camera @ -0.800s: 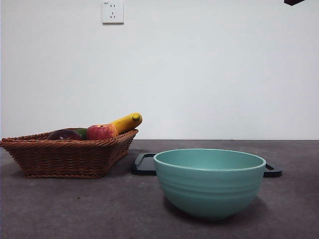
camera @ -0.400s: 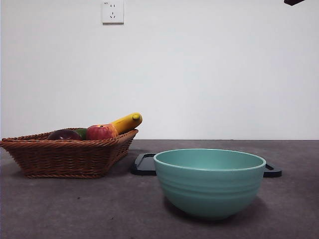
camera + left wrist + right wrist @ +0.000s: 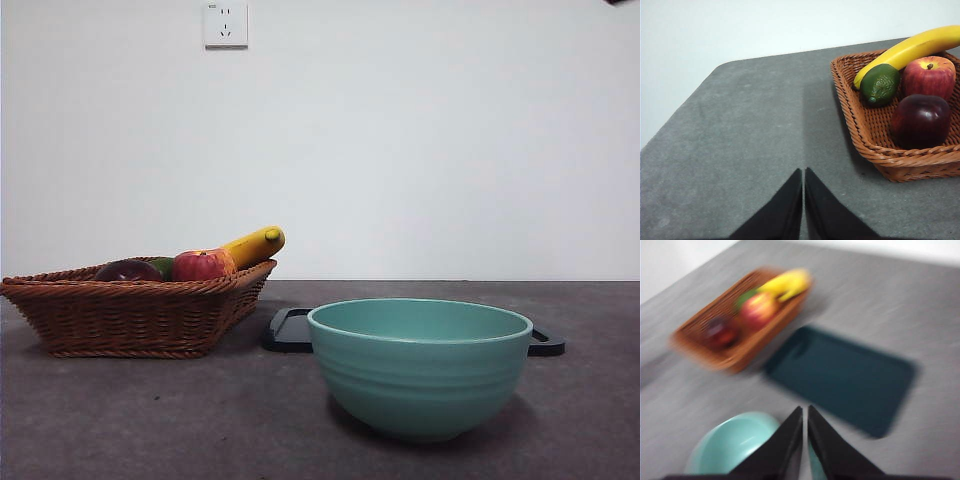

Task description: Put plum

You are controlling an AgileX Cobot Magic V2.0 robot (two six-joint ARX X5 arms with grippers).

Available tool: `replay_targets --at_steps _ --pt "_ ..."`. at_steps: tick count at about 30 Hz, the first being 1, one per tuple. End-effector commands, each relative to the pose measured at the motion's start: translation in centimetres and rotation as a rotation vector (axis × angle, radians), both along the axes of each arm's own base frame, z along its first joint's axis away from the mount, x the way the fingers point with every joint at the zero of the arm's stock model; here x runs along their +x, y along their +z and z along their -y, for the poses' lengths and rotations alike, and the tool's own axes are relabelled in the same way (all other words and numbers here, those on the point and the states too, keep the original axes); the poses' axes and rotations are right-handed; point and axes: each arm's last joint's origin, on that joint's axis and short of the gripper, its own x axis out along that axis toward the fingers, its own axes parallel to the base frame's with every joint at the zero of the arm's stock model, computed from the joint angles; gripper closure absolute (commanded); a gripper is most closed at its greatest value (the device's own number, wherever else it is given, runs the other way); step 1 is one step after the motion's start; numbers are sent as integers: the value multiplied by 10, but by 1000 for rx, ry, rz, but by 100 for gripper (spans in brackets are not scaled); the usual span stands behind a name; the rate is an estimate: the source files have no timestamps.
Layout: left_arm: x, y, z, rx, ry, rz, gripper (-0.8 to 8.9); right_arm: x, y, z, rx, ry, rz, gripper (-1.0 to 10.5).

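Grey, matte table point(image 3: 150, 420) carries everything you work with, listed here from largest to smallest. Wicker basket point(image 3: 875, 150) sits toward one end of it; a teal bowl point(image 3: 420, 365) stands well apart from the basket, with a flat dark tray point(image 3: 845, 377) lying behind the bowl. Inside the basket you see a banana point(image 3: 910, 50), a streaked apple point(image 3: 929, 76), the plum point(image 3: 920, 120) and a small green fruit point(image 3: 880, 84). The plum rests against the basket's near wall, touching or nearly touching the apple.

Judge the plum as firm, moderately heavy and glossy (so likely slippery under hard pads). Take it across its widest girth, coming from above, with one jaw on the side away from the apple; the gap between plum and apple looks tight, so expect the apple to be nudged.

Left gripper point(image 3: 803, 200) hovers over bare table beside the basket, jaws pressed together and holding nothing. Right gripper point(image 3: 804, 440) hangs high above the bowl's edge, jaws likewise together and empty (its view is blurred).
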Motion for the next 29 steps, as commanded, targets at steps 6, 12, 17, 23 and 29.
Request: replay_targets --at_steps 6,12,17,23,29 --pt "1 -8 0 -4 5 -25 807 -12 -70 34 -63 -401 279 939" --pt "1 -8 0 -4 5 -25 807 -17 -109 37 -47 -465 418 939" --pt "1 -8 0 -4 5 -25 807 -20 -131 39 -46 -526 467 939" --pt "1 -8 0 -4 5 -26 807 -21 -147 39 -44 -539 461 939" --pt "1 -8 0 -4 5 -26 807 -22 -152 39 -50 -539 440 939"
